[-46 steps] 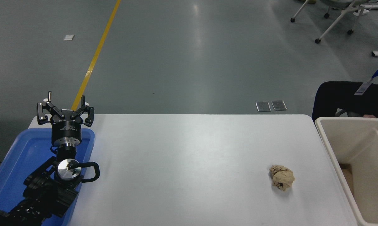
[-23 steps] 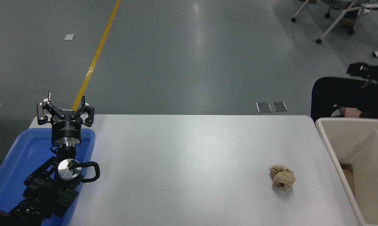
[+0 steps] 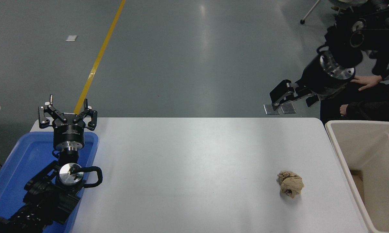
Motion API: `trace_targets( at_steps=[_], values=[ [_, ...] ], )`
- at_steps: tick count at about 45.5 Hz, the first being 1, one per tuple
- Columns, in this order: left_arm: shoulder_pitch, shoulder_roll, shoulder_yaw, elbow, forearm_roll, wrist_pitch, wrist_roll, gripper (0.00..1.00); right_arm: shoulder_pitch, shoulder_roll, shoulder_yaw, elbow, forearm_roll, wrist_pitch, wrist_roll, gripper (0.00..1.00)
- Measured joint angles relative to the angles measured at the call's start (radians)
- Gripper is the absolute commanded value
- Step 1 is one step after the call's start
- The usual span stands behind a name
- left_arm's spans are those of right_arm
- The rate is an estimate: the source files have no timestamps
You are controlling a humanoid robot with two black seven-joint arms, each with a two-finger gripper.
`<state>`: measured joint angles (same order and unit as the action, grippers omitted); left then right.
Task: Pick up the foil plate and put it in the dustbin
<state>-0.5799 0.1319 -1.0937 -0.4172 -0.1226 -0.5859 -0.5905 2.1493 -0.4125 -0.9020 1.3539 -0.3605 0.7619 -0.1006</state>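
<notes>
The foil plate does not show anywhere in the head view. The dustbin (image 3: 372, 155), a cream-beige deep bin, stands off the table's right end, and the part of its inside that shows holds no foil. My right gripper (image 3: 293, 98) hangs high in the air beyond the table's far right corner, up and left of the dustbin. Its jaws are apart with nothing between them. My left gripper (image 3: 67, 111) is parked open above the far end of the blue tray (image 3: 16, 168) at the lower left.
A crumpled brown paper ball (image 3: 290, 183) lies on the white table (image 3: 194, 168) near its right side. A person in dark clothes sits behind the dustbin, with hands (image 3: 365, 82) close to my right arm. Two metal floor plates (image 3: 279, 109) lie beyond the table.
My right arm has swung into view from the upper right, and its gripper now hangs beyond the table's far right corner. The person's hands have shifted. The left arm has not moved.
</notes>
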Motion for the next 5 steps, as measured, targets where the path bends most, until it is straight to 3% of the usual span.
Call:
trace_targets(
  at_steps=[5],
  values=[
    [0.000,0.000,0.000,0.000,0.000,0.000,0.000,0.99,0.013,-0.020,0.008,0.027,0.004,0.009,0.000,1.00]
  ],
)
